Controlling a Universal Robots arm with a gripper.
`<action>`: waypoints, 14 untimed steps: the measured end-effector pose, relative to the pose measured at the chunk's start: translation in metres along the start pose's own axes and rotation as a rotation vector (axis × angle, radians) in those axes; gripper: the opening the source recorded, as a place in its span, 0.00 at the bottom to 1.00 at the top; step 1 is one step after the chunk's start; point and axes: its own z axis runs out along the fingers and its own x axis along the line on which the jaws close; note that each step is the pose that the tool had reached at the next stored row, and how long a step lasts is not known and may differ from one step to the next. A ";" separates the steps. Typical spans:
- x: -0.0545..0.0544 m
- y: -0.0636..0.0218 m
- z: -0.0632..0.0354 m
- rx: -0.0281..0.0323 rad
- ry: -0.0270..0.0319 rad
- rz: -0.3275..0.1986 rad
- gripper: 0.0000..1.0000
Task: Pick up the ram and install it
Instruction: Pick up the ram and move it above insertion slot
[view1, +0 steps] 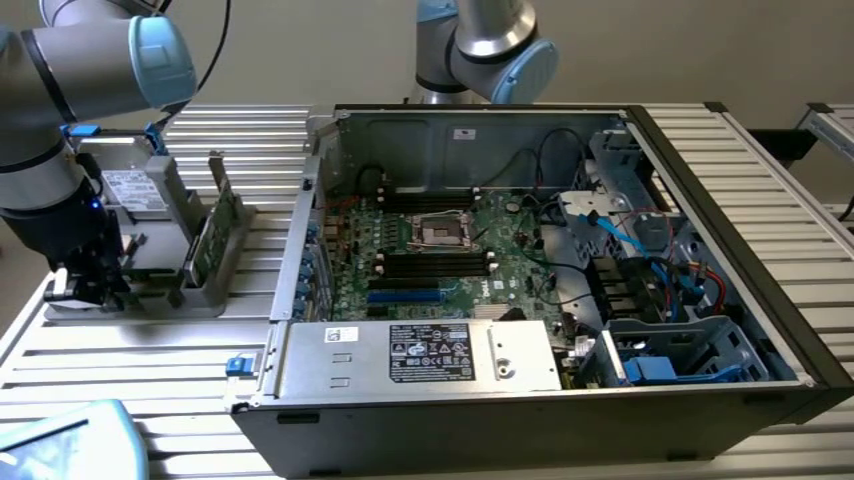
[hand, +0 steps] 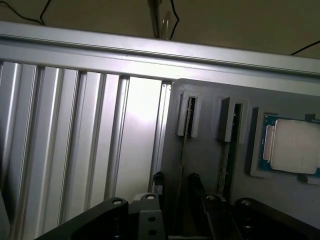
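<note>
The ram stands on edge in its holder, jaws partly open nearby.

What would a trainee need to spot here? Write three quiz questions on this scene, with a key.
1. True or false: the ram already sits in the motherboard.
2. The gripper is at: A) the grey holder; B) the power supply; C) the computer case.
3. Fill in: in the wrist view, the holder's recess contains a square silver ____.
Key: 1 false, it stands upright in the holder; 2 A; 3 processor chip.
</note>
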 end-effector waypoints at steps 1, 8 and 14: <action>0.000 0.0000 0.0000 0.0000 0.0000 0.000 0.33; 0.000 -0.0001 0.0000 0.0001 0.0001 0.000 0.18; 0.000 0.0000 0.0000 0.0000 0.0000 0.000 0.15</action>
